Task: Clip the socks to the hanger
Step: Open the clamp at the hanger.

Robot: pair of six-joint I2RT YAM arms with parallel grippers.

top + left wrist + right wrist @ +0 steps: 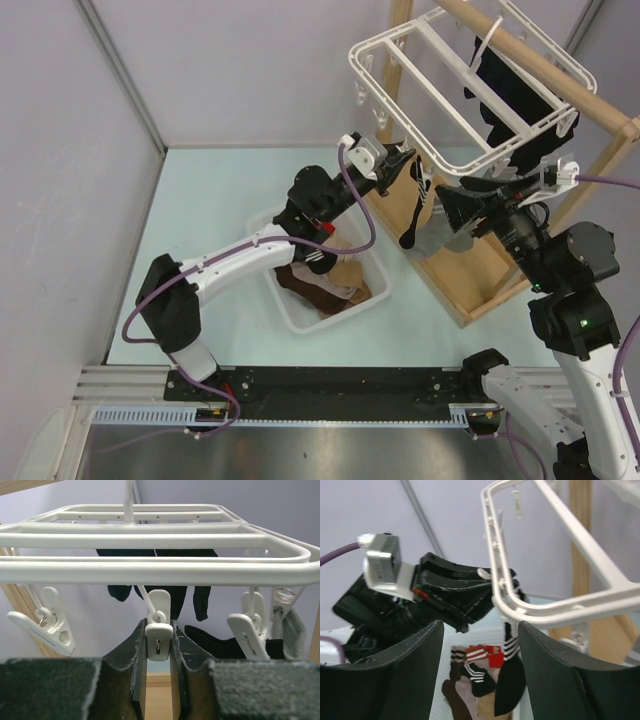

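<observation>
The white hanger (470, 70) hangs from a wooden pole at the upper right. In the left wrist view its front bar (150, 572) runs across the frame, with small white clips dangling under it. My left gripper (159, 630) is shut on the middle clip (159, 642), one finger pressing each side. A black sock with white stripes (411, 215) hangs below the hanger's near edge, and I cannot see what holds it up. My right gripper (445, 205) stands open just right of that sock (510, 680), nothing between its fingers. Dark socks (170, 595) hang at the hanger's far side.
A white basket (283, 300) on the table below the left arm holds several loose socks (475, 675), brown, beige and striped. The wooden rack (470, 270) stands under the hanger, right of the basket. Free clips (50, 622) (247, 632) hang either side of the held one.
</observation>
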